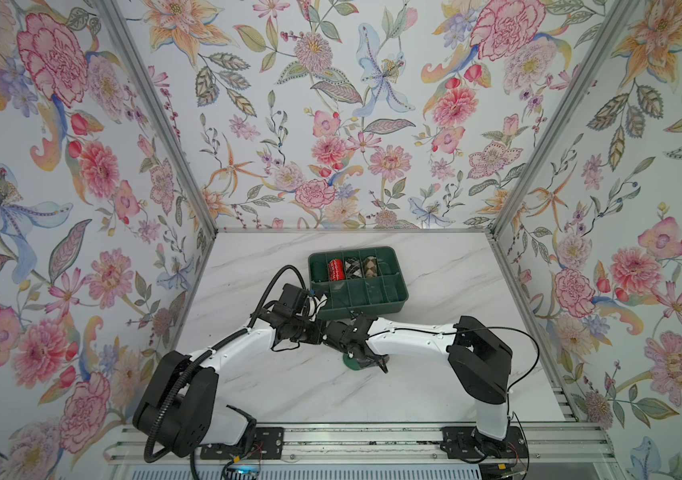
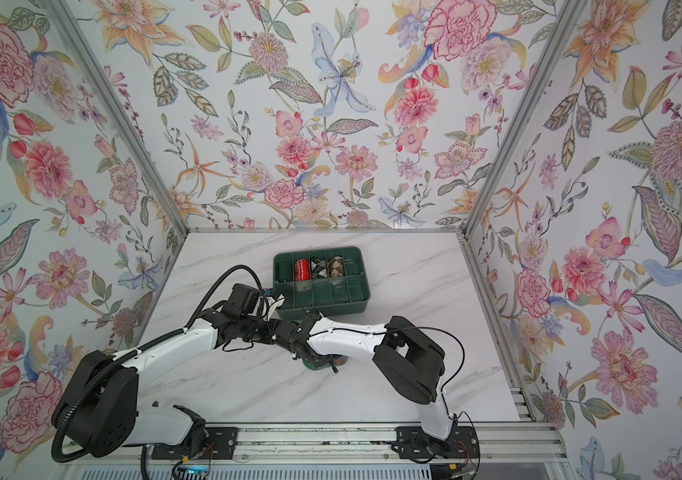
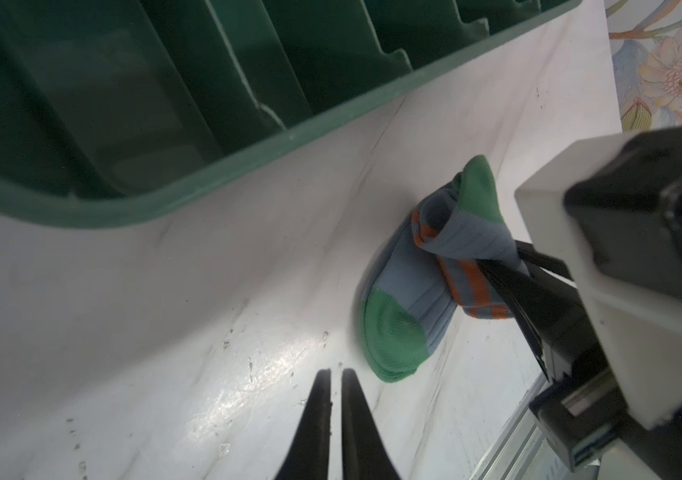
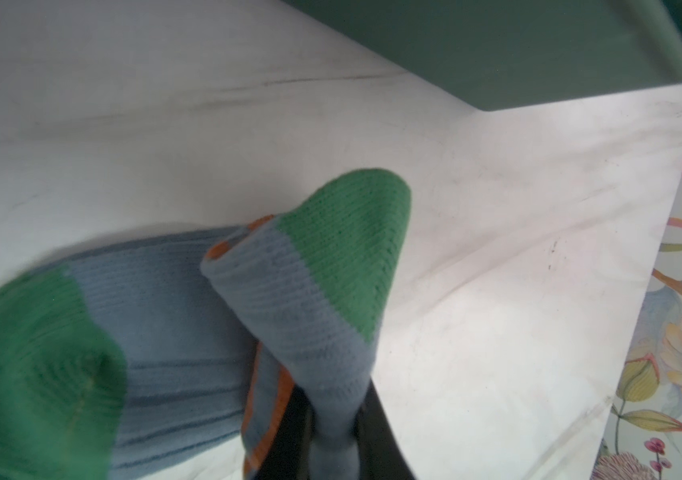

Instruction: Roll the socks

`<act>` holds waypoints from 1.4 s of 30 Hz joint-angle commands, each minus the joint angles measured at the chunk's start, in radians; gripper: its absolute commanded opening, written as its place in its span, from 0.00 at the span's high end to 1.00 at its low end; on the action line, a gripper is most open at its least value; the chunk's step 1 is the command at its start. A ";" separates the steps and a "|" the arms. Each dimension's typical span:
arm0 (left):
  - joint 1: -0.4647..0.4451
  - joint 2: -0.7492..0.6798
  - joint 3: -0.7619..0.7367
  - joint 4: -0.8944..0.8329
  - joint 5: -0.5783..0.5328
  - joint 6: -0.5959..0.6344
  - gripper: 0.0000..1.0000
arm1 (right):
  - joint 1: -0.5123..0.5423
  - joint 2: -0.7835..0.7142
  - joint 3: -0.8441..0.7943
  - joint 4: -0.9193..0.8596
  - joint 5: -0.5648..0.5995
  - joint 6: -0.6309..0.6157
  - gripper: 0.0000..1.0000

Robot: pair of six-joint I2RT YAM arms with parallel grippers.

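The right fingers (image 4: 380, 449) are closed tight on a pinched fold of the socks (image 4: 189, 316) beside the orange stripes, so a green-tipped flap is lifted off the bench (image 4: 497, 249) while the rest lies flat just beside them. The left fingers (image 3: 316, 419) are drawn almost together with nothing between them, and are held over bare bench near the green toe. The fabric is judged light, soft and limp, with ribbing that should resist slipping. A hold across both layers at the toe end is favoured for rolling. The flat part's long axis runs from that toe towards the right fingers, and the raised flap points towards the green tray (image 3: 247, 153) beyond.
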 commanded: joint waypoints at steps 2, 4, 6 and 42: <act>0.028 -0.022 -0.013 -0.012 0.010 0.029 0.89 | 0.036 0.044 0.055 -0.067 0.038 0.038 0.83; 0.037 -0.022 -0.015 -0.012 0.014 0.034 0.88 | 0.048 0.059 0.074 -0.077 0.040 0.043 0.81; 0.045 -0.023 -0.019 -0.011 0.016 0.040 0.88 | 0.060 0.070 0.090 -0.086 0.040 0.047 0.80; 0.120 0.000 -0.055 0.000 0.066 0.119 0.87 | 0.228 0.226 0.327 -0.192 0.013 0.082 0.55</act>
